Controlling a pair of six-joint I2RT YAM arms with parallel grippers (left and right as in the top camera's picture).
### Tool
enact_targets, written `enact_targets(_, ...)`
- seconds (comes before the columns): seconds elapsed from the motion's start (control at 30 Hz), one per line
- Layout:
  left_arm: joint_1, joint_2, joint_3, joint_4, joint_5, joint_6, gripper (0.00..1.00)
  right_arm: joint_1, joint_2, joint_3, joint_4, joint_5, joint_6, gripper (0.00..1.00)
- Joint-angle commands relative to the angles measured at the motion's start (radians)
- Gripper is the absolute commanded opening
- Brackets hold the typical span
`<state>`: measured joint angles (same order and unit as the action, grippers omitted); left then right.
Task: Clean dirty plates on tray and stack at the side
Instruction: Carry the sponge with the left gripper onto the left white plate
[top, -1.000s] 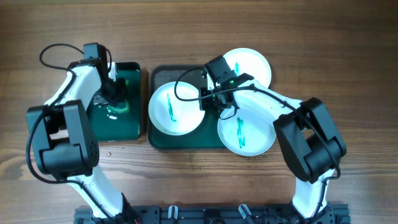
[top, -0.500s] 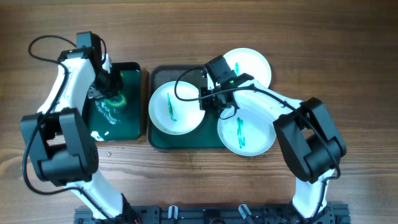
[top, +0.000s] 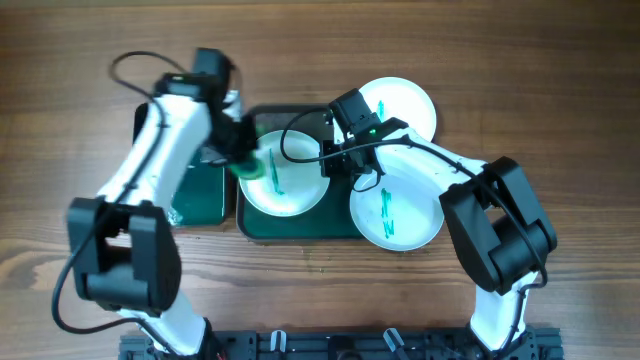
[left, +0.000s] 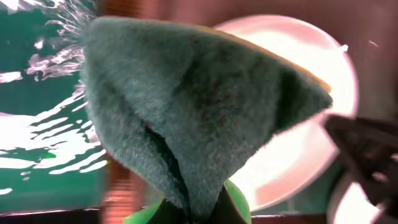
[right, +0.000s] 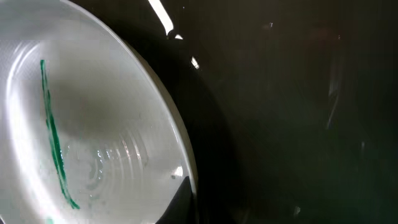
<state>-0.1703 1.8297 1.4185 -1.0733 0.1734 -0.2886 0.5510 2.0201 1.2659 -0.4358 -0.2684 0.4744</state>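
Three white plates each carry a teal streak: the left plate (top: 290, 185) lies on the dark green tray (top: 300, 228), and the other two (top: 405, 100) (top: 410, 225) overlap the tray's right side. My left gripper (top: 243, 160) is shut on a green sponge (left: 186, 106) and hovers at the left plate's left edge. In the left wrist view the sponge hides most of that plate (left: 311, 130). My right gripper (top: 335, 165) is shut on the left plate's right rim (right: 180, 162); one dark fingertip (right: 183, 198) lies inside the rim, beside the streak (right: 53, 137).
A smaller green tray (top: 200, 195) with wet streaks lies left of the big tray, partly under my left arm. Bare wooden table surrounds both trays. My right arm crosses above the front right plate.
My left arm lifted the sponge off the small tray and swung right to the left plate's edge. The right gripper and the plates have not moved.
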Motion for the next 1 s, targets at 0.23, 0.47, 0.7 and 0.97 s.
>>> enact_targets(0.23,-0.168,0.084,-0.207,0.249,-0.12,-0.377,0.04,0.002,0.019,0.015,-0.003,0.006,-0.004,0.04)
enact_targets(0.47,-0.175,0.098,-0.25,0.32,-0.047,-0.333,0.04,0.002,0.019,0.015,-0.002,0.006,-0.003,0.04)
enact_targets(0.7,-0.229,0.098,-0.25,0.37,0.167,-0.018,0.04,0.002,0.019,0.015,-0.005,0.006,-0.003,0.04)
enact_targets(0.97,-0.224,0.097,-0.236,0.24,-0.475,-0.436,0.04,0.002,0.019,0.015,-0.006,0.006,-0.003,0.04)
